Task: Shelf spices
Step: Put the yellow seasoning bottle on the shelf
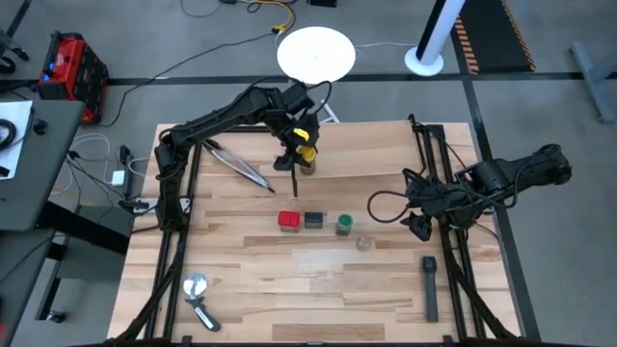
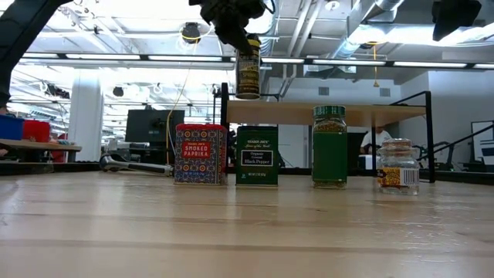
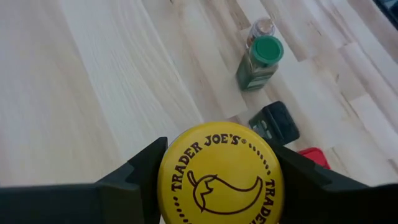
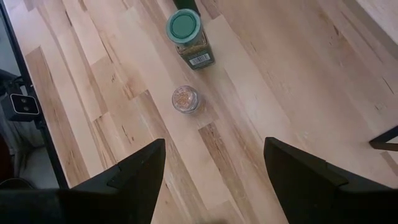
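Cameras: one overhead, one level at counter height, two wrist-mounted.
Both wrist views look down, sharing the green-lidded jar.

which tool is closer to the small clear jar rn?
Right. The right tool hangs open just beside the small clear jar, on its right-arm side. The left tool is farther off, over the shelf, shut on the yellow-lidded jar.

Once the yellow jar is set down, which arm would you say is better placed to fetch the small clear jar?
Probably the right: its open gripper hangs just beside the clear jar, while the left gripper is over the shelf, shut on the yellow jar.
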Tool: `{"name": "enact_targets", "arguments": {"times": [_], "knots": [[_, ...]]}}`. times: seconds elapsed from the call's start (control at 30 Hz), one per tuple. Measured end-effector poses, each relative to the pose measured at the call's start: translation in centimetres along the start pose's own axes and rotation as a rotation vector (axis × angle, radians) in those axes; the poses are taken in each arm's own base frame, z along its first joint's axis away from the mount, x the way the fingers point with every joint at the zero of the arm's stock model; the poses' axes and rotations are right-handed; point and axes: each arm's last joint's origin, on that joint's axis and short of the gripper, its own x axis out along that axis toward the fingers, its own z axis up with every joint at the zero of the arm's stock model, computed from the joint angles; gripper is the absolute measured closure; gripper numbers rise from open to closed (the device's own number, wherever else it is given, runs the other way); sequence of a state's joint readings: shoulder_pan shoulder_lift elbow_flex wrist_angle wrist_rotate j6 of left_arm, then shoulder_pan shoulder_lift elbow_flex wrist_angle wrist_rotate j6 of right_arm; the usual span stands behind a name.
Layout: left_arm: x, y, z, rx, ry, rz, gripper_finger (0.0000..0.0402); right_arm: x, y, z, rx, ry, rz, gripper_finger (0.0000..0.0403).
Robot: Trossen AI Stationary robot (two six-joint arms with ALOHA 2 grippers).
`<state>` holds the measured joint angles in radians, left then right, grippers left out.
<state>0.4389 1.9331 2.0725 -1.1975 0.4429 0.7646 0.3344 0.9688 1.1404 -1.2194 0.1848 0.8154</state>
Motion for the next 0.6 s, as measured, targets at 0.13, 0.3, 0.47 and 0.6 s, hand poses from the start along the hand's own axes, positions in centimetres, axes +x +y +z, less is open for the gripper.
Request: {"name": "enact_targets", "arguments": {"times": [0.13, 0.3, 0.47, 0.6], "knots": [[-0.1, 0.1, -0.1, 0.033, -0.001, 0.001, 0.0203, 0.0, 0.2, -0.2, -0.016, -0.007, -0.002, 0.0126], [-0.4, 0.5, -0.5, 0.027, -0.032, -0.020, 0.0203, -0.2, 0.6, -0.6, -0.017, -0.022, -0.002, 0.0126], [-0.4, 0.5, -0.5, 0.062, -0.037, -0.029, 0.0203, -0.4, 1.1, -1.2, -0.014, -0.034, 0.004, 0.0126], [-0.5, 0.5, -0.7, 0.100, -0.030, -0.034, 0.0203, -0.5, 1.4, -1.5, -0.008, -0.047, 0.005, 0.0126]]}}
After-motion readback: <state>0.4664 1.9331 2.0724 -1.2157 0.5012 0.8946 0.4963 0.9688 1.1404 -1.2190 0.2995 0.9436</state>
